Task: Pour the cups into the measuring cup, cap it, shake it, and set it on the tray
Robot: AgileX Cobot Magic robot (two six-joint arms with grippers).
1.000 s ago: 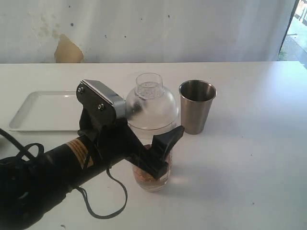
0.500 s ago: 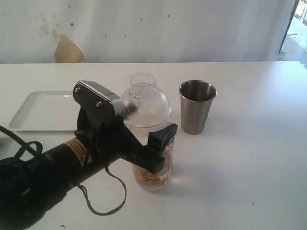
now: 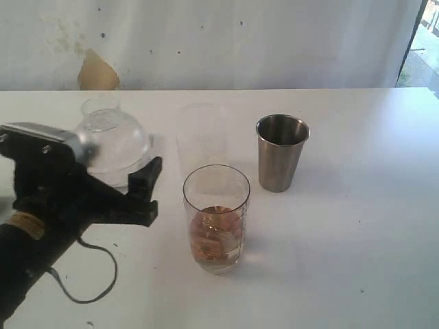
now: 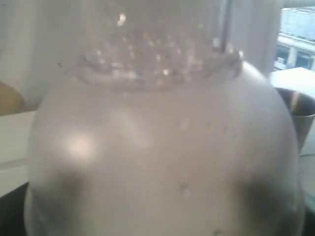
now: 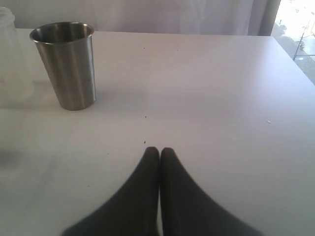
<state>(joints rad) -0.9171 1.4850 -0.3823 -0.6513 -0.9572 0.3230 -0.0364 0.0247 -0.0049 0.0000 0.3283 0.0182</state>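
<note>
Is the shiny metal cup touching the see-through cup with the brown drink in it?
Apart. The exterior view shows a strip of bare white table between the steel tumbler and the measuring cup.

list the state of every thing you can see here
measuring cup: upright, uncapped, some brown liquid in the bottom
cap: off the measuring cup, held in the left gripper
steel tumbler: upright, standing free
frosted cup: upright behind the measuring cup
right gripper: shut, holding nothing
</note>
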